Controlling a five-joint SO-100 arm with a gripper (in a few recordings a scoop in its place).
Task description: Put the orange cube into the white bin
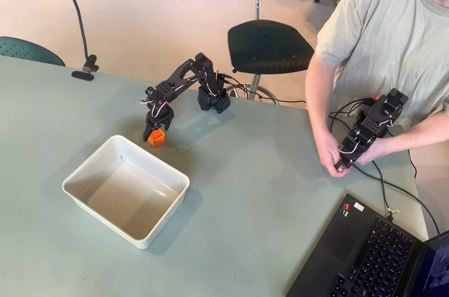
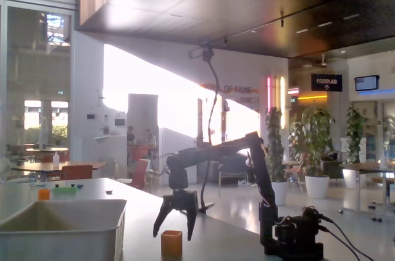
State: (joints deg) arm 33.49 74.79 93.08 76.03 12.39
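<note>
The orange cube (image 1: 156,139) (image 2: 171,244) sits on the grey-green table just beyond the far corner of the white bin (image 1: 77,188) (image 2: 62,236). My black gripper (image 1: 156,133) (image 2: 172,234) hangs directly over the cube, pointing down. In the fixed view its two fingers are spread wide, with their tips at about the height of the cube's top, one on each side. The gripper is open and holds nothing. The bin has nothing in it.
A laptop (image 1: 372,251) lies at the table's near right corner, and a person sits behind the table on the right. A black clamp with a cable (image 1: 85,71) stands at the far left edge. A chair (image 1: 269,45) is behind the arm's base (image 1: 213,100).
</note>
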